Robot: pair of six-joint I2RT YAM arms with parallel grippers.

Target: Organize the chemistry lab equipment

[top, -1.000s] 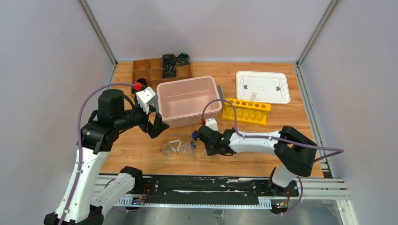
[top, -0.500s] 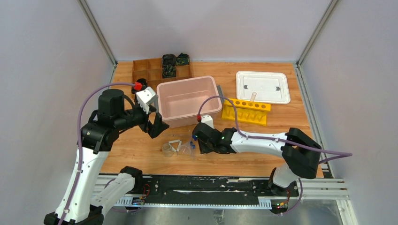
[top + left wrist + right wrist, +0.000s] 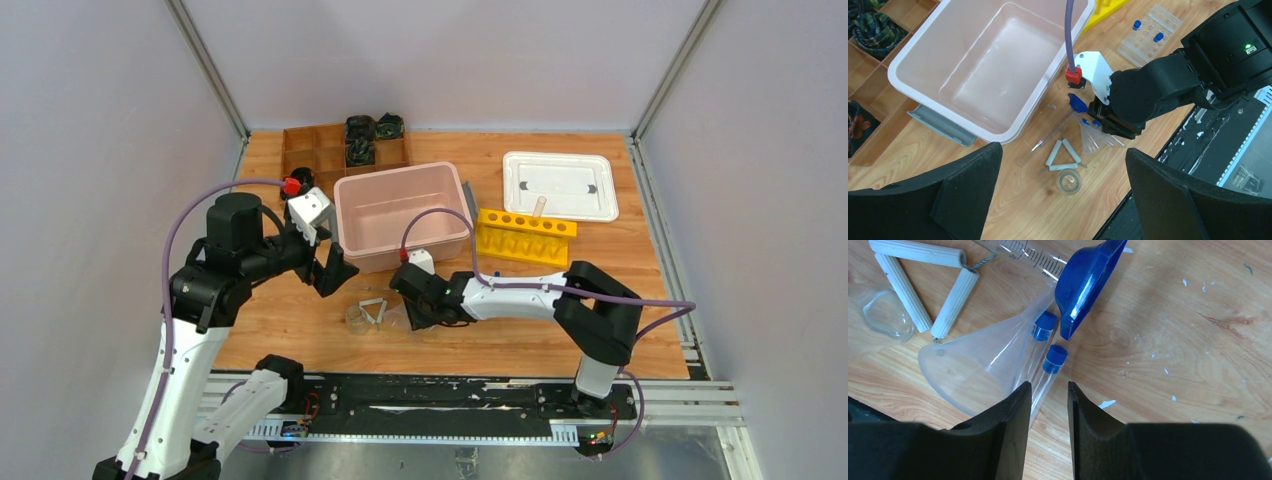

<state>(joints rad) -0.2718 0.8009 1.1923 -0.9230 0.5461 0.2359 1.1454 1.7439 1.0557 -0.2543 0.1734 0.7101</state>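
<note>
My right gripper (image 3: 1047, 387) is low over the table in front of the pink bin, with its jaws a narrow gap apart. A blue-capped clear tube (image 3: 1054, 359) lies on the wood and runs down into that gap, close to the left finger (image 3: 1013, 430). A second capped tube (image 3: 1044, 325) lies against the clear funnel (image 3: 973, 365). The blue-tipped rod (image 3: 1088, 280) lies just beyond. The white triangle (image 3: 1063, 156) and small beaker (image 3: 1068, 181) sit to the left. My left gripper (image 3: 325, 265) hangs wide open and empty above them. The yellow rack (image 3: 525, 235) and clear tray (image 3: 1149, 34) stand to the right.
The pink bin (image 3: 345, 215) stands just behind the loose items, with its white lid (image 3: 560, 185) at the back right. A brown compartment box (image 3: 310, 145) holding dark items is at the back left. The right arm's body and cable stretch across the table's front.
My right gripper has moved left along the table's front, from right of the tubes to over them and the funnel. The left arm has stayed still.
</note>
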